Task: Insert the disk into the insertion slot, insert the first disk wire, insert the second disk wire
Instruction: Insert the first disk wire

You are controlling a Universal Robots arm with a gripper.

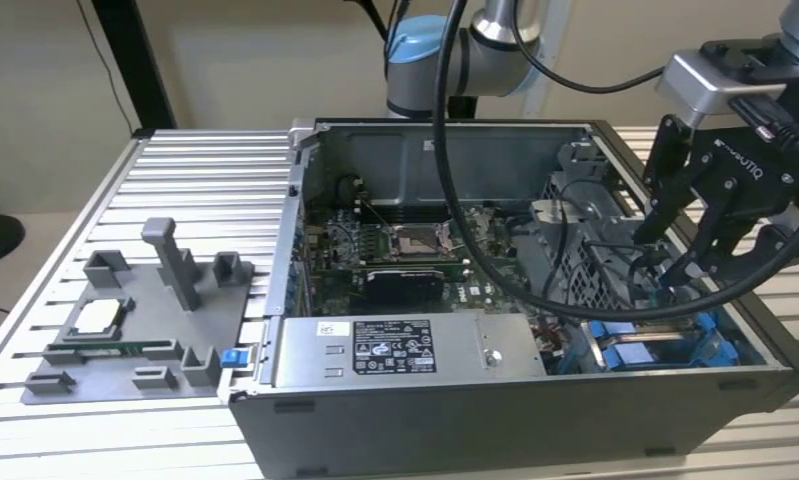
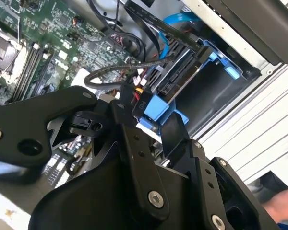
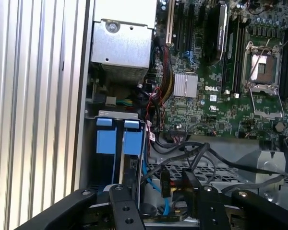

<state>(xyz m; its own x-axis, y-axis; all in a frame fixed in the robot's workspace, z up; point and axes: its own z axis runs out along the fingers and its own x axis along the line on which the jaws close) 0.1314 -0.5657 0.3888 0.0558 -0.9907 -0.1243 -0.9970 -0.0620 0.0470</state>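
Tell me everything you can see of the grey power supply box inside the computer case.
The power supply box is a rectangular silver-grey metal box with a white-and-black label on top. In the exterior view it lies flat along the near wall of the computer case, beside the green motherboard. A bundle of wires runs by one end.

Soft, even room light fills the exterior view. The ribbed counter looks pale and bright. Inside the computer case it is darker, with deep shade along the far wall. In the first wrist view, the grey metal box shines almost white with glare. In the second wrist view, the black claw is very close and looks sharp, but its dark parts show little detail.
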